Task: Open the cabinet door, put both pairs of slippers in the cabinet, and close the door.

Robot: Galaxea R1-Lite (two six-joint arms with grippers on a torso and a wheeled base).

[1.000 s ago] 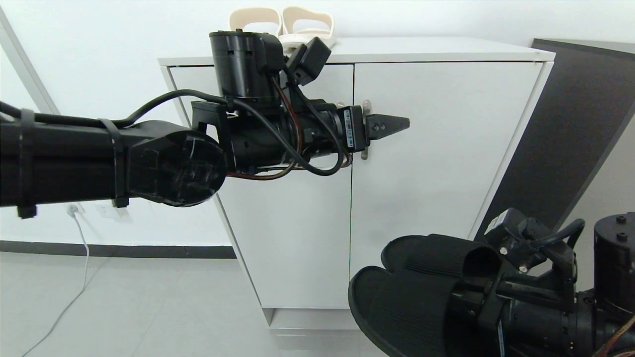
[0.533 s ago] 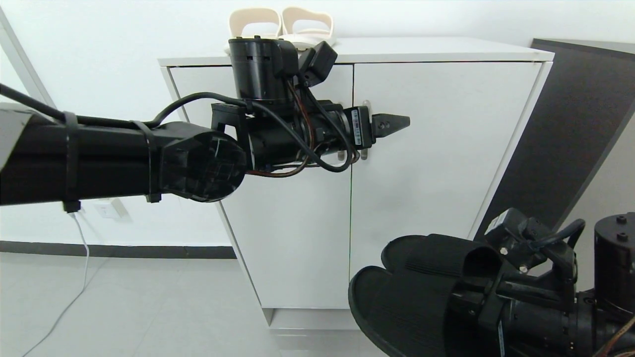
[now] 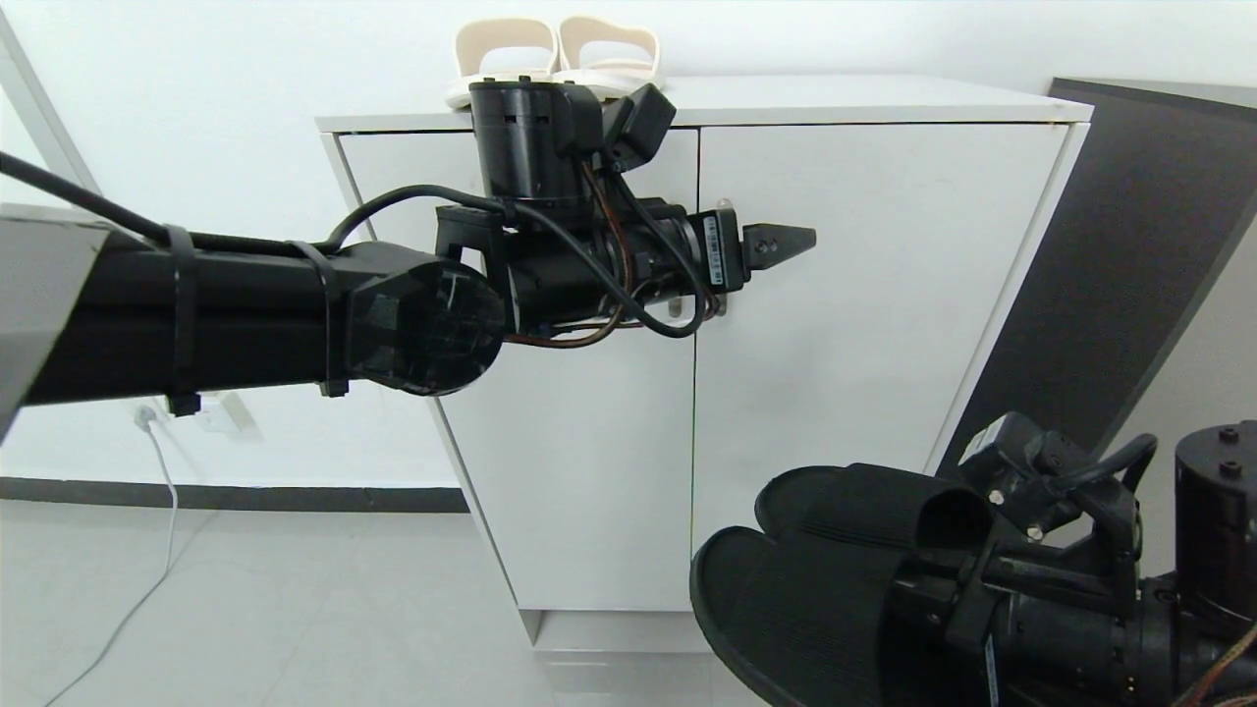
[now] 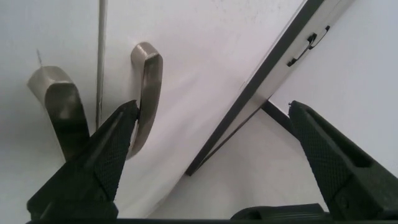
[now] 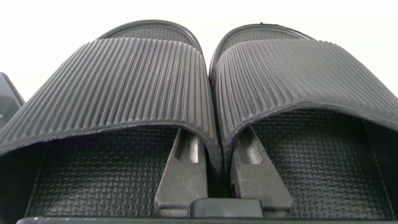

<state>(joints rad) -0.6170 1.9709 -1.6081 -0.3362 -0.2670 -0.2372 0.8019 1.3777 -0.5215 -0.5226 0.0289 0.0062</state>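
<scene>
A: Cabinet, how does it look?
B: White cabinet [image 3: 864,295], two plain flat doors [image 3: 579,442], both shut, with a thin seam between them. Two curved brushed-metal handles [image 4: 146,93] sit high up, one on each side of that seam.

A: Slippers?
B: Cream slippers [image 3: 555,49] lie side by side on the cabinet top, above the door on the robot's left, with wide open straps. Black slippers [image 3: 815,570] are low in front of the cabinet's other door. They have ribbed straps and pebbled footbeds, and their inner edges are pressed together.

A: Pincers?
B: The left pincer [image 4: 217,155] is level with the handles, spread wide and holding nothing. One fingertip [image 4: 121,134] is right at a handle; I cannot tell if it touches. The right pincer [image 5: 217,177] is clenched on the black slippers, with one finger under each strap, pinching the inner edges together.
</scene>
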